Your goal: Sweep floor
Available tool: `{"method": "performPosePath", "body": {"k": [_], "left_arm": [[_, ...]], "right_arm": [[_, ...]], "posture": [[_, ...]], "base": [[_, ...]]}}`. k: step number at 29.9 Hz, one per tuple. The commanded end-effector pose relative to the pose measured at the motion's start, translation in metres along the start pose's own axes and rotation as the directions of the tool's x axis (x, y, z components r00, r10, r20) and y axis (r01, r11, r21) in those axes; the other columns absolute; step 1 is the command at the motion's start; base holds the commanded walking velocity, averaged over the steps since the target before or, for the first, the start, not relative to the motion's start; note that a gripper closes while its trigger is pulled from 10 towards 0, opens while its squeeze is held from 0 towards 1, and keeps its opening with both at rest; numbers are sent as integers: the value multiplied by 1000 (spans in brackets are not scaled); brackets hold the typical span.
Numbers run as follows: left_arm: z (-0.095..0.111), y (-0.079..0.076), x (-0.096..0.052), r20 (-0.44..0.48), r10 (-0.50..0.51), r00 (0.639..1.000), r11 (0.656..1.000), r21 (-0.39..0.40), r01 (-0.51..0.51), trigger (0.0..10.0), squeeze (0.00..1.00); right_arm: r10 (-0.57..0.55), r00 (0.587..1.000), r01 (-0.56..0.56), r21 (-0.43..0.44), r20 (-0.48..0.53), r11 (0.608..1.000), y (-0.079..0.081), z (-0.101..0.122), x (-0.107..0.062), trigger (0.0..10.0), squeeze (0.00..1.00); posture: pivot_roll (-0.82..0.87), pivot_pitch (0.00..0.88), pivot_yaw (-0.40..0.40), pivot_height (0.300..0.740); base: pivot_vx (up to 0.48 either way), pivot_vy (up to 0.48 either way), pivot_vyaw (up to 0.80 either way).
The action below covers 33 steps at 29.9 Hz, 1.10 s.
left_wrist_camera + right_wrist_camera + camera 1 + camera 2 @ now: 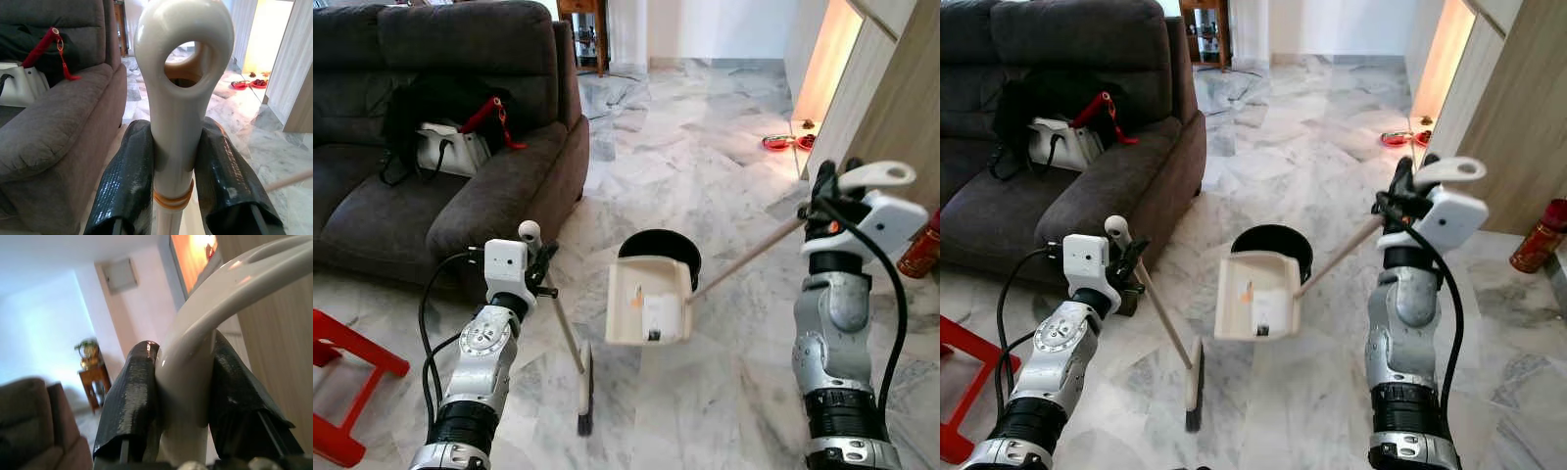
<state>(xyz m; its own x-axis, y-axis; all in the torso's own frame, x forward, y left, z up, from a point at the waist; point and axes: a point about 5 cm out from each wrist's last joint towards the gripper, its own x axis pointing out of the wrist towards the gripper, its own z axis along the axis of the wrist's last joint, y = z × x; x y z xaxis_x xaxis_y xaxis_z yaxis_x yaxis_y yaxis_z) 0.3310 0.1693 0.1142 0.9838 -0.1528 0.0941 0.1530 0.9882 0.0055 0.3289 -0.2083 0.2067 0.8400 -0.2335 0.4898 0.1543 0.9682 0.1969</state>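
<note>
While dustpan (649,300) tilts over bin (663,251), marble floor (705,176) open

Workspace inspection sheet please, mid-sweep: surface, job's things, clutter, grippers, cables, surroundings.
Surface: white marble floor, no loose dirt visible.
Job's things: broom slanted, bristles on the floor ahead of the left arm; cream dustpan tilted over a black bin, small bits inside the pan.
Clutter: red frame on the floor at far left; red bowls by the lit doorway; red canister at far right.
Grippers: left gripper shut on the broom's looped handle end; right gripper shut on the dustpan's handle.
Cables: black cables loop beside both forearms, clear of the tools.
Surroundings: grey sofa to the left carrying a white bag; wooden cabinet to the right.
</note>
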Motion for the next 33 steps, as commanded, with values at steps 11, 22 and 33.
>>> {"method": "performPosePath", "body": {"k": [11, 22, 33], "left_arm": [[10, 6, 2, 49, 28, 998, 999, 27, -29, 10000, 0], [10, 5, 2, 49, 24, 999, 999, 25, -25, 10000, 0], [11, 5, 3, 49, 21, 999, 999, 26, -22, 10000, 0]], "right_arm": [[17, 991, -21, 30, 132, 999, 15, 36, 18, 10000, 0], [30, 992, -34, 31, 120, 999, 19, 36, 18, 10000, 0], [37, 993, -43, 49, 116, 998, 21, 35, 19, 10000, 0]], "posture": [[-47, 0, 56, 740], [-46, 0, 59, 740], [-51, 0, 62, 740]], "base": [[112, 22, 0], [365, 243, 0], [379, 242, 0]]}}
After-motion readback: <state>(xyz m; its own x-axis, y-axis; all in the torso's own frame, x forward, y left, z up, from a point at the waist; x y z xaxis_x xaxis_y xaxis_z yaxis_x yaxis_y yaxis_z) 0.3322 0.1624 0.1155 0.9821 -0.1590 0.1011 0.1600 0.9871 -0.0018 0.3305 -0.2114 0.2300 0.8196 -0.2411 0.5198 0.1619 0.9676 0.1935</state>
